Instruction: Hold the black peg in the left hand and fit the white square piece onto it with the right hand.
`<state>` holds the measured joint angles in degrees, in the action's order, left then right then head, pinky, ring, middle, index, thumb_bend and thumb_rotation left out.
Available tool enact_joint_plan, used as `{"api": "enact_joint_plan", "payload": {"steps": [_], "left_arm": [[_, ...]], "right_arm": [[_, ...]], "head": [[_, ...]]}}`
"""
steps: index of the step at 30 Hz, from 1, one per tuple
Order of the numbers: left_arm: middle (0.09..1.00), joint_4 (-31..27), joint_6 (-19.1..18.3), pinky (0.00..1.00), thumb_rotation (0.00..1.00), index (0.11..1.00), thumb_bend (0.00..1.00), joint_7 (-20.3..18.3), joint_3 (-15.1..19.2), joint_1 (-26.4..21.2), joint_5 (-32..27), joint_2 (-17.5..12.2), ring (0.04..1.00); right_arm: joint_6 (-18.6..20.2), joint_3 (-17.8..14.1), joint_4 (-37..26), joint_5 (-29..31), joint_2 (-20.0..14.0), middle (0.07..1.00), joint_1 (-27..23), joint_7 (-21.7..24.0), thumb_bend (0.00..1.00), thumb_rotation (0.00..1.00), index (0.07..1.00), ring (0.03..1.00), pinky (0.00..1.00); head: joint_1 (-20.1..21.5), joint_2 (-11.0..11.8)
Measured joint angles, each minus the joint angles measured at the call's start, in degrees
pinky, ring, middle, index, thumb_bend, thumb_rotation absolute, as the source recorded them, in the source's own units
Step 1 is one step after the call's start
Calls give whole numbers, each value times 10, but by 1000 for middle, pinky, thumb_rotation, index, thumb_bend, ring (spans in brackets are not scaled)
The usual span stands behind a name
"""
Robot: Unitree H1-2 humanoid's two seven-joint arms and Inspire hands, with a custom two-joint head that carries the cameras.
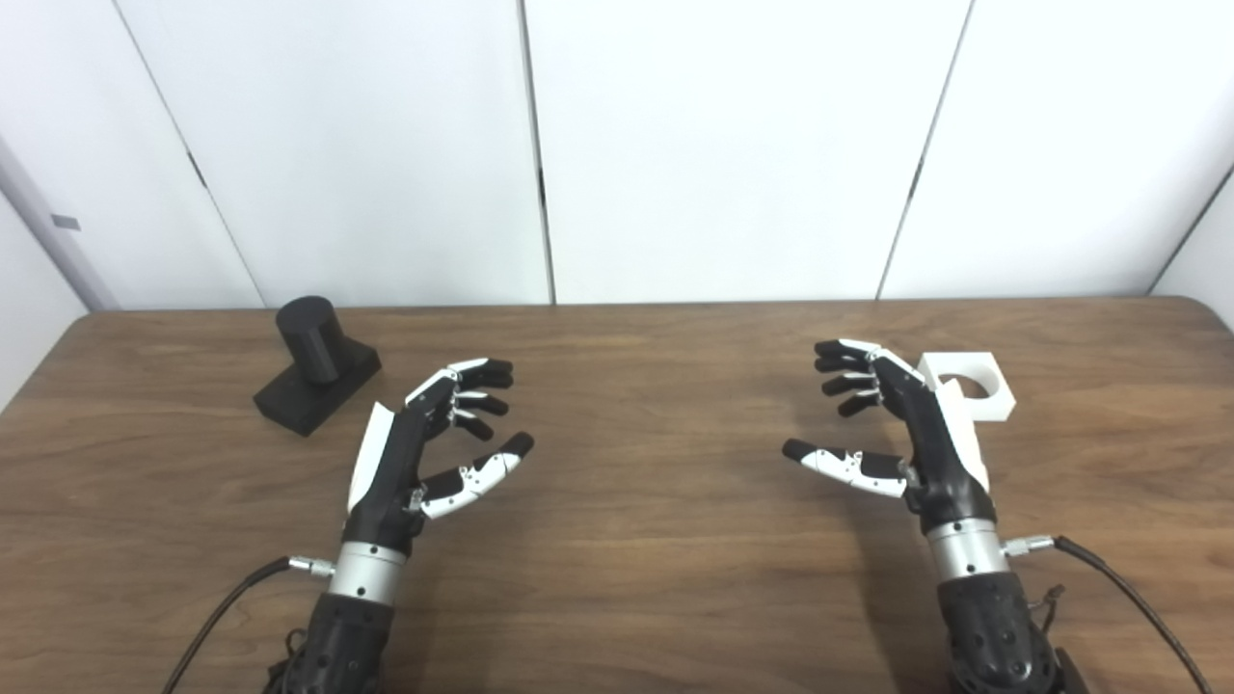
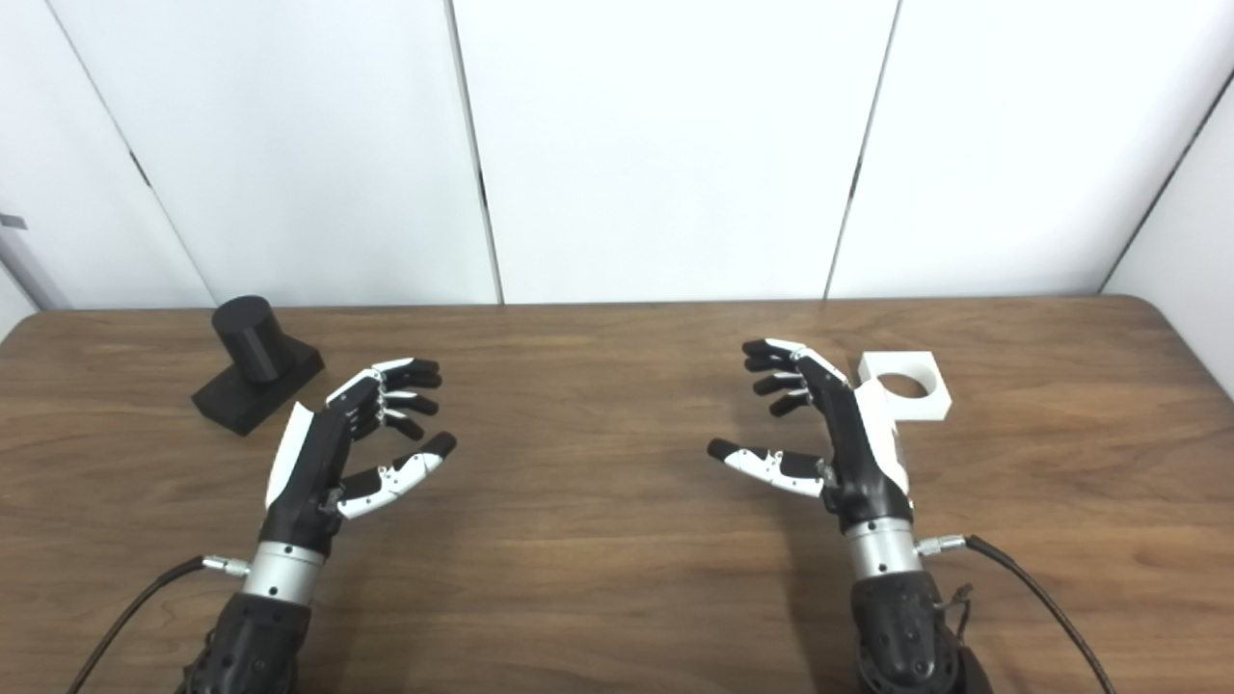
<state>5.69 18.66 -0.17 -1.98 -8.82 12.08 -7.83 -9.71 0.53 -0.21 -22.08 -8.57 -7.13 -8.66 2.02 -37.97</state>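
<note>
Both hands, left hand (image 1: 410, 453) and right hand (image 1: 911, 434), hang spread and empty; you first reach left for the black peg (image 1: 313, 371), with the white square piece (image 1: 974, 384) waiting.

Dark brown wooden table (image 1: 617, 578) with visible grain, spanning nearly the whole width, rounded at its far right corner. Behind it, plain white wall panels (image 1: 733, 145), divided by thin dark seams (image 1: 538, 173) fanning outward toward the top. At far left, a pale grey upright strip (image 1: 43, 236) bearing a small grey tag. Soft, even lighting throughout, with faint shadows on the tabletop.
</note>
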Motion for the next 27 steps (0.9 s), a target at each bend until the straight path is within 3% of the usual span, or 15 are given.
{"api": "enact_joint_plan", "payload": {"steps": [17, 23, 25, 27], "left_arm": [[733, 2, 1, 514, 96, 728, 639, 0, -1, 0, 0, 0, 649], [732, 5, 2, 494, 90, 725, 643, 1, -5, 0, 2, 1, 639], [731, 6, 2, 489, 96, 725, 645, 2, -8, 0, 4, 4, 635], [729, 7, 2, 483, 95, 727, 646, 5, -12, 0, 9, 10, 633]], "right_arm": [[0, 1, 0, 0, 0, 694, 0, 0, 602, 135, 717, 628, 524], [-1, 0, 1, 0, -2, 692, 0, 0, 600, 125, 712, 623, 521], [-3, 0, 2, 0, -6, 691, 0, 0, 602, 111, 712, 620, 521], [-8, -2, 6, 3, -12, 692, 0, 0, 602, 92, 714, 620, 525]], "head": [[-6, 4], [-54, 11], [-82, 16], [-135, 31]]}}
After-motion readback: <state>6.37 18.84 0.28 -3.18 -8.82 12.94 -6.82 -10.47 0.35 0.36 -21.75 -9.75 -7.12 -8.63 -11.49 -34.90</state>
